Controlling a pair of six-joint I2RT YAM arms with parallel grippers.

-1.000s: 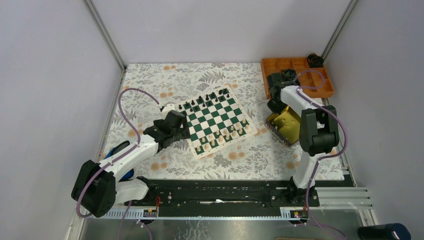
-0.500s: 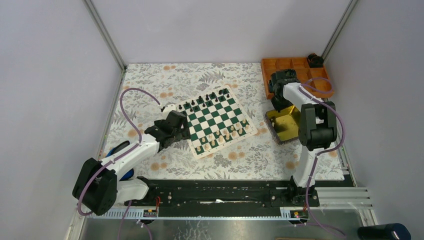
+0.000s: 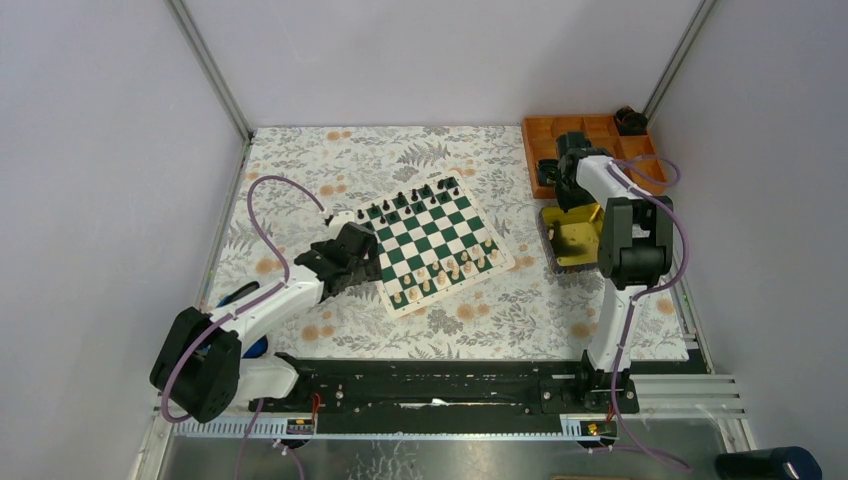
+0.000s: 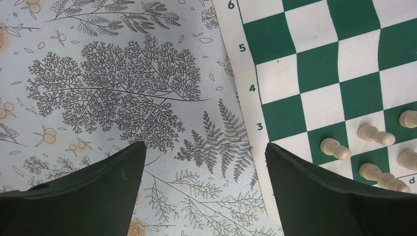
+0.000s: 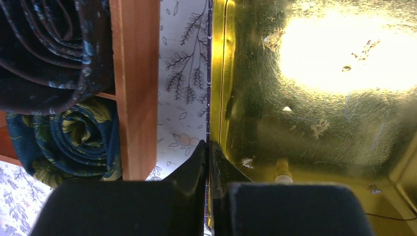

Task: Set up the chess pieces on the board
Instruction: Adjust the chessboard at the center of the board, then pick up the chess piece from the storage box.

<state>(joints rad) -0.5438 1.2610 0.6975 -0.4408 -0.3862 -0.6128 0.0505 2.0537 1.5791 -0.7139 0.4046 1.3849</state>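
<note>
The board (image 3: 428, 240) lies slightly askew in the middle of the leaf-patterned tablecloth (image 3: 330, 160). Black chess pieces (image 3: 400, 200) stand along its far edge and cream chess pieces (image 3: 455, 268) along its near edge.

The left gripper (image 3: 365, 265) hovers at the board's left side with its fingers spread wide and nothing between them. In the left wrist view 1 finger (image 4: 88, 196) is over the tablecloth and the other over the board's pale border, near the cream pawns (image 4: 336, 148) of the corner squares.

The right gripper (image 3: 558, 195) is down at the far left rim of the gold tin (image 3: 578, 240), which sits to the right of the board, just in front of the orange compartment tray (image 3: 600, 128). In the right wrist view its fingers are pressed together on the tin's thin side wall, 1 outside and 1 inside. A small cream piece (image 5: 282, 169) sits inside the tin, close to the fingers. Rolled dark floral cloths (image 5: 74, 137) fill the tray's nearest compartments.
</note>
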